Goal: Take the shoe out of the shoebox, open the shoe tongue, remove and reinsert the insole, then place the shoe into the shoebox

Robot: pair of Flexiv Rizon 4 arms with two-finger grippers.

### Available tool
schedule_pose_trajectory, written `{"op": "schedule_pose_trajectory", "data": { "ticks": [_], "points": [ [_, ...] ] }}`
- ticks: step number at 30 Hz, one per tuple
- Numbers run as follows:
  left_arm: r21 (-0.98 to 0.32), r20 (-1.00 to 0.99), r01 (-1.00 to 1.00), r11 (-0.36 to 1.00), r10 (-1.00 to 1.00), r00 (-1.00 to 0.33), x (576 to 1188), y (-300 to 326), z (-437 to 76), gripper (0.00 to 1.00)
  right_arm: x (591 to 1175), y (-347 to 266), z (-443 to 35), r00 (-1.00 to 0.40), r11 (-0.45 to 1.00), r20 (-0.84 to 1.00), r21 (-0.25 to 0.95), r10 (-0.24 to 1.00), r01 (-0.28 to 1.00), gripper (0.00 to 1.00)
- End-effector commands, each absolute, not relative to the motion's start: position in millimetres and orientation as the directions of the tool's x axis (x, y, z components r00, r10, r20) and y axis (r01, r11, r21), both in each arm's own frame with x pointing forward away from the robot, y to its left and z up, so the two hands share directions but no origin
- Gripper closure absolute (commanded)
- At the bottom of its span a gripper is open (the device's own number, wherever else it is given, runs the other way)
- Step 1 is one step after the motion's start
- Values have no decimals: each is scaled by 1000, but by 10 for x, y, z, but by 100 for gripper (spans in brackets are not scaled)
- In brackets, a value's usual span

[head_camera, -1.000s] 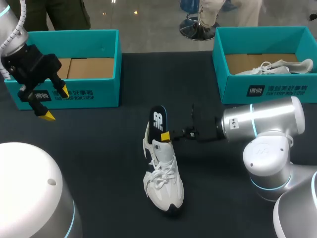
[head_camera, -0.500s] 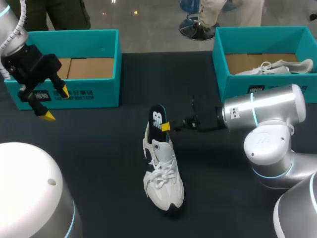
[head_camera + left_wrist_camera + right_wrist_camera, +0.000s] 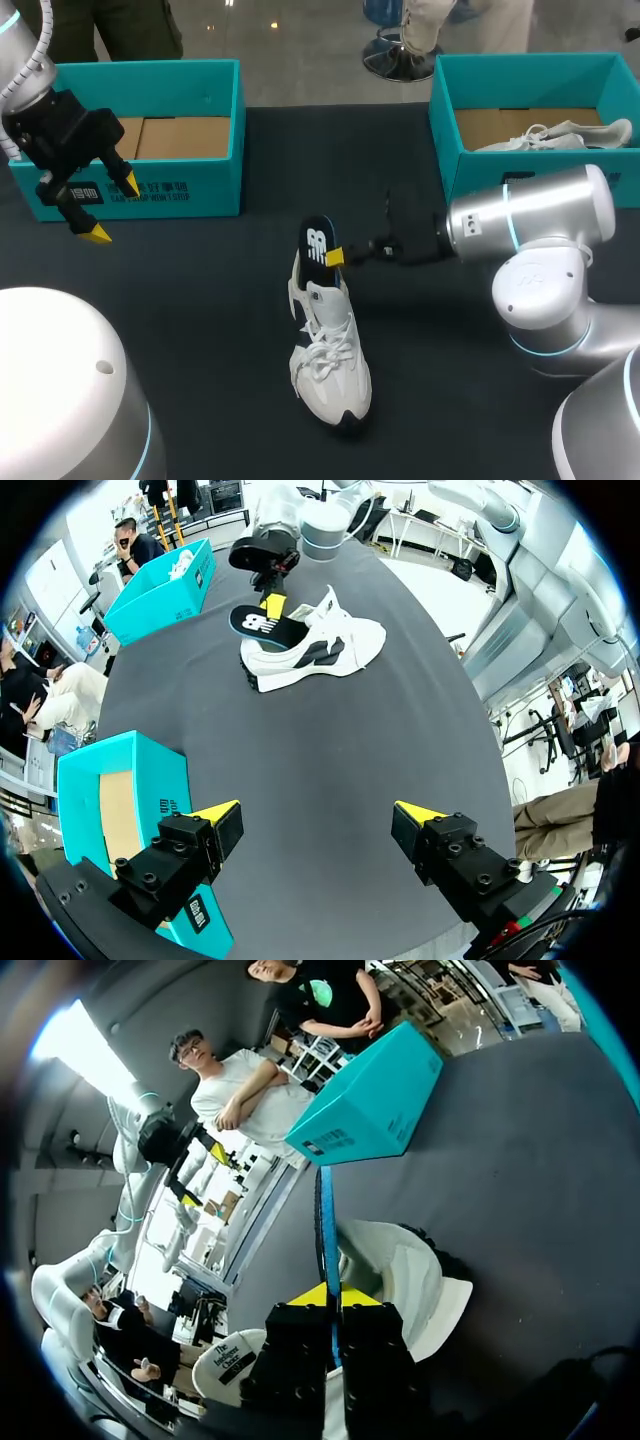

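Insole [image 3: 318, 243] pinched in right end effector [image 3: 334, 257] at shoe [image 3: 330, 360] heel — left end effector [image 3: 317, 812] agape.

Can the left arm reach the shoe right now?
Probably yes: bare table lies between the open left pincer and the shoe; the right pincer only grips the insole at the heel.

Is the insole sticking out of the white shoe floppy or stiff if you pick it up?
Probably bendy but springy: the insole looks very thin edge-on in the right end effector, yet it sticks out of the shoe without drooping. Likely light too, since a small pinch at one edge holds it.
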State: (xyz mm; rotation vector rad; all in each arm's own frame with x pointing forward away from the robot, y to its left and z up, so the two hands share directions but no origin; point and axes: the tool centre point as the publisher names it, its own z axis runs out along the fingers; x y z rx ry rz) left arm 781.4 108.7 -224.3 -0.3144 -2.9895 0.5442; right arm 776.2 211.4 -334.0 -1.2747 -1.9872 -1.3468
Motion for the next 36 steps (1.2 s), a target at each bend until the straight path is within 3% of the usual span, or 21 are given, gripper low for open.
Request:
{"op": "schedule_pose_trajectory", "data": {
  "ticks": [1,17,21,24,31,36],
  "points": [
    [-356,48,186,916,216,-975,7809,1093,-2242,0,7682,2143,-3410,-481,97,750,495,454,864,100],
    [-356,48,186,916,216,-975,7809,1093,-2242,0,7512,2170,-3533,-443,73,778,462,446,884,100],
    [-356,48,186,916,216,-975,7809,1093,-2242,0,7566,2164,-3495,-448,73,775,467,445,881,75],
    [-356,48,186,916,216,-975,7809,1093,-2242,0,7615,2154,-3458,-455,76,770,473,447,878,70],
    [-356,48,186,916,216,-975,7809,1093,-2242,0,7752,2150,-3429,-468,87,763,483,447,871,67],
    [-356,48,186,916,216,-975,7809,1093,-2242,0,7803,2151,-3416,-473,92,759,487,446,869,71]
  ]
}}
